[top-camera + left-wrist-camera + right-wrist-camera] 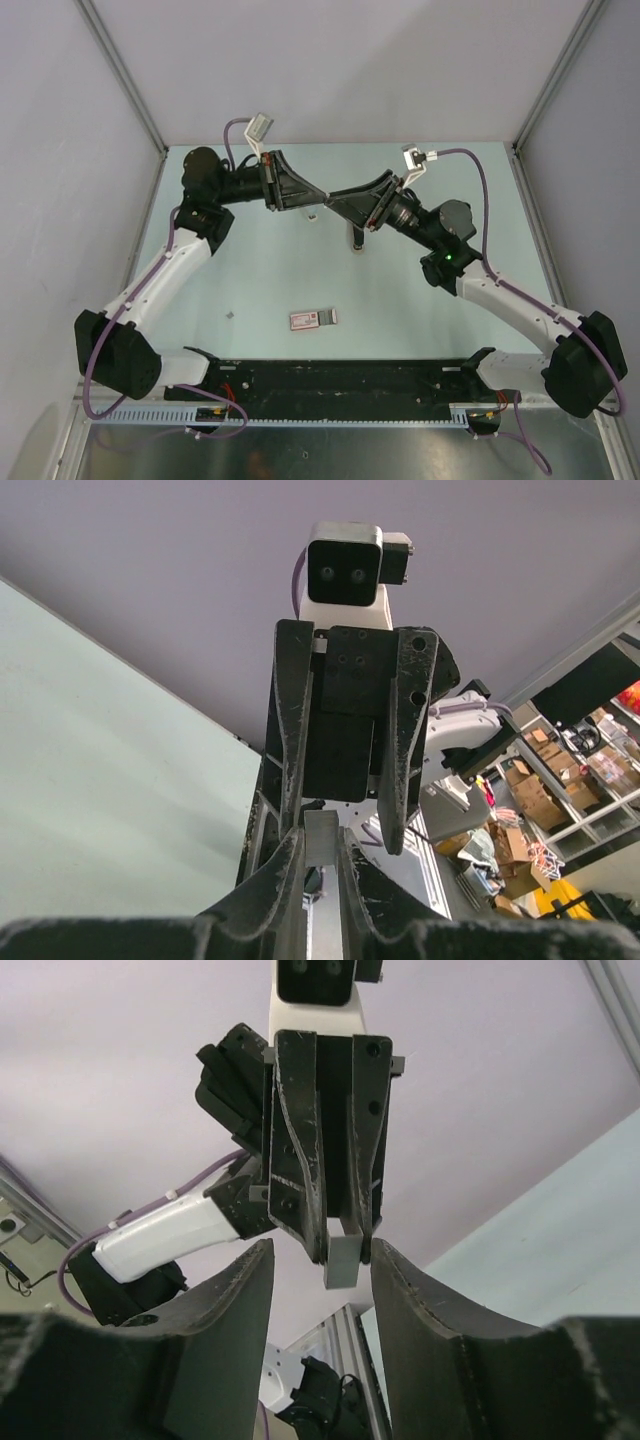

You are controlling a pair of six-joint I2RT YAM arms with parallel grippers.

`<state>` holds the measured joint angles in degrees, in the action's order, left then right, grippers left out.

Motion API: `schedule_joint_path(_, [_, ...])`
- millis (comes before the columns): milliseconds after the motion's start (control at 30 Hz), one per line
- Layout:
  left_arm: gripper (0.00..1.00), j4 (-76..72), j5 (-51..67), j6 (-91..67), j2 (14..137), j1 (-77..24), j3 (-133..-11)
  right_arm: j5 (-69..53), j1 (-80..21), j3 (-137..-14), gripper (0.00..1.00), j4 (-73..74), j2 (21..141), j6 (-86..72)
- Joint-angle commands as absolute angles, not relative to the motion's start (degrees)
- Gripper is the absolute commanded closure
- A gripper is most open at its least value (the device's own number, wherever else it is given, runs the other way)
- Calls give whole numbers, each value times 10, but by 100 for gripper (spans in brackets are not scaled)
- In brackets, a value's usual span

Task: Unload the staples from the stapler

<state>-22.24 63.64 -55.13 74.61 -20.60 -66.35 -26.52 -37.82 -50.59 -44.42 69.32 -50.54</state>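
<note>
Left gripper (343,1248) is pinched narrow on a small grey strip (342,1268), raised above the table (250,280). The right gripper (332,196) meets it tip to tip, fingers apart on either side of the strip. A red-and-white box lies flat at six o'clock from them, its grey end towards three o'clock. Its label is too small to read.

Overhead view; wrist views seemingly face-to-face.
</note>
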Motion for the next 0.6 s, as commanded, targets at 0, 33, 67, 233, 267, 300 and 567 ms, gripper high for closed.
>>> schedule_joint_path(0, [77, -251, 639, -564, 727, -203, -657, -261, -384, -535, 52, -492, 704, -527])
schedule_joint_path(33, [77, -252, 638, -565, 728, -203, -657, -261, -385, -535, 53, -495, 705, -528])
schedule_joint_path(67, [77, -252, 638, -566, 728, -203, -657, -262, -387, -536, 54, -497, 706, -529])
schedule_joint_path(233, [77, -256, 638, -568, 727, -203, -659, -261, -393, -536, 54, -476, 704, -516])
schedule_joint_path(267, [77, -257, 638, -569, 727, -204, -659, -261, -394, -536, 54, -466, 703, -512])
schedule_joint_path(300, [77, -257, 639, -569, 727, -203, -660, -260, -395, -536, 54, -456, 702, -508])
schedule_joint_path(567, [77, -259, 640, -570, 725, -202, -665, -262, -407, -536, 53, -435, 705, -495])
